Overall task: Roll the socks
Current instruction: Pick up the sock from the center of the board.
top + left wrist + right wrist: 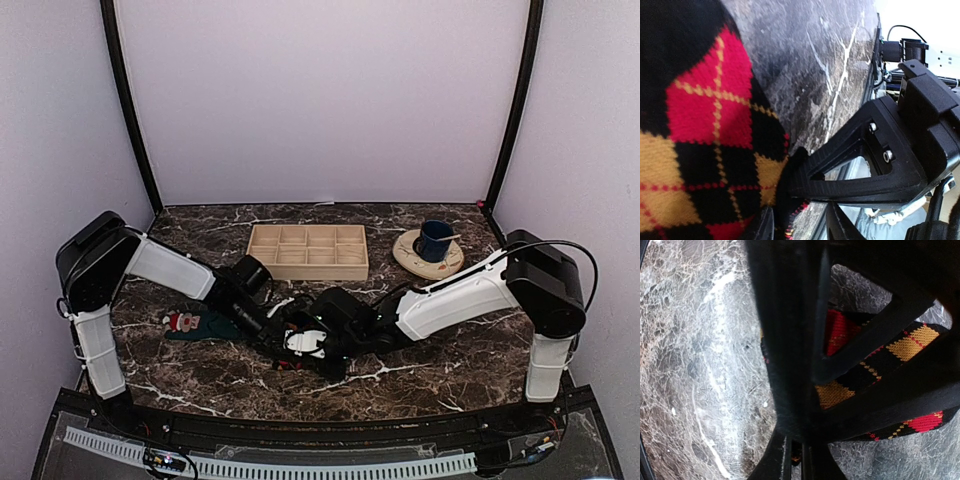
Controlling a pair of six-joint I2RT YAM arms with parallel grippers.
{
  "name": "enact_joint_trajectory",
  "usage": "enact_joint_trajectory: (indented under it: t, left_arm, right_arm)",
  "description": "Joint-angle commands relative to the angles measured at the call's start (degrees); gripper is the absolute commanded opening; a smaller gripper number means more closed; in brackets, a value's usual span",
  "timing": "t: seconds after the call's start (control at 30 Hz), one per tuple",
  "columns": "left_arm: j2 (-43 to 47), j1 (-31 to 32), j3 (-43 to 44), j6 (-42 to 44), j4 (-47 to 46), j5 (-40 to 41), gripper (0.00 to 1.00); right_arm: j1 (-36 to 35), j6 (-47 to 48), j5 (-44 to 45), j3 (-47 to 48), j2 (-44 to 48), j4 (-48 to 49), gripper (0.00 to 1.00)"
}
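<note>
**A:** Far left, the teal sock (195,325) with its Santa figure is seen lying on the counter (420,385), just beside the left arm. It is held by neither hand.

**B:** And the left hand (270,332)?

**A:** It is set low against the argyle sock (700,130) at mid-counter. The sock is seen right up against its fingers, but it cannot be told whether anything is gripped.

**B:** Further right?

**A:** The right hand (800,460) is pressed almost closed, and a sliver of argyle cloth is caught between its tips.

**B:** Which step is this judged to be?

**A:** The argyle sock's roll is judged barely begun, as the fabric looks bunched rather than wound. Next, the pinched edge would need to be turned over onto itself while the rest is pinned down. The teal sock is not yet brought in.
</note>
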State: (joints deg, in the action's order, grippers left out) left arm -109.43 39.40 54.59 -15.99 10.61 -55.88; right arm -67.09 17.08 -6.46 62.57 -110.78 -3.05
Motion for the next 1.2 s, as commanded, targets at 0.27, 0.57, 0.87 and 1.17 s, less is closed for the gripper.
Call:
enact_joint_trajectory:
  t: [0.27, 0.57, 0.87, 1.17]
  left_arm:
    - [6.24, -0.19, -1.77, -2.4, -0.98, 12.09, 0.41]
    - [8.55, -0.38, -2.53, -2.48, -2.92, 17.31, 0.42]
    - [11.82, -0.58, -4.52, -2.69, -6.1, 21.38, 0.44]
    - [15.32, -0.63, -8.13, -3.52, -13.23, 24.8, 0.45]
  right_arm:
    - [0.78, -5.61, -1.76, -1.02, -2.95, -8.15, 0.0]
    - [1.66, -8.37, -5.4, -0.31, -3.45, -8.75, 0.0]
    - [3.1, -10.62, -10.28, 0.46, -4.2, -9.91, 0.0]
    - [5.37, -14.74, -16.47, -1.0, -2.87, -8.9, 0.0]
